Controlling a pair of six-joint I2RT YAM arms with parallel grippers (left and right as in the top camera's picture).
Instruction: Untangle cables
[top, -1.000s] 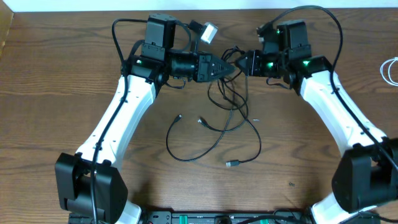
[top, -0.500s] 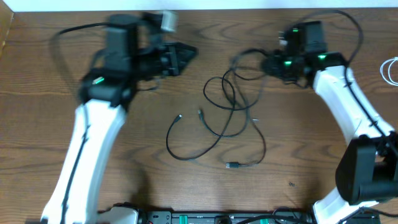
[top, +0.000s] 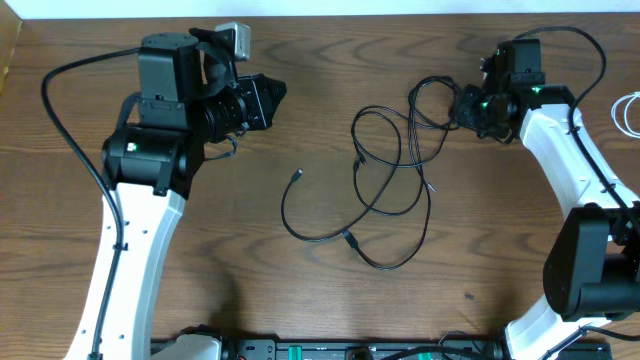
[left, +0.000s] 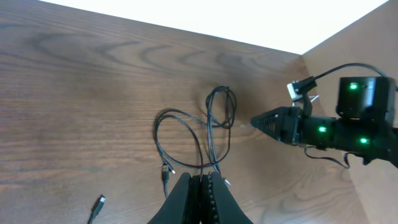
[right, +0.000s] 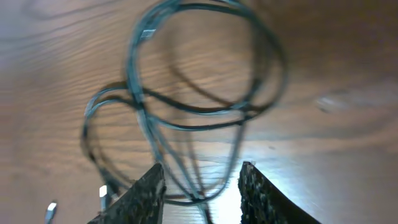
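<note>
The black cables (top: 390, 170) lie in a loose tangle of loops on the wooden table, right of centre. One loose plug end (top: 298, 176) trails out to the left. My right gripper (top: 458, 105) is at the tangle's upper right loop. In the right wrist view its fingers (right: 202, 180) are apart, with blurred cable strands (right: 199, 112) running between them. My left gripper (top: 275, 92) is shut and empty, well left of the tangle. In the left wrist view its jaws (left: 202, 177) are pressed together, with the cables (left: 211, 124) ahead of them.
A white cable (top: 630, 115) lies coiled at the table's right edge. The right gripper also shows in the left wrist view (left: 267, 121). The table's back edge meets a white wall. Thick black arm wires arch over both wrists.
My left arm has swung away to the left from the tangle, its gripper shut. My right gripper has moved right, and the cable tangle has shifted right with it.
</note>
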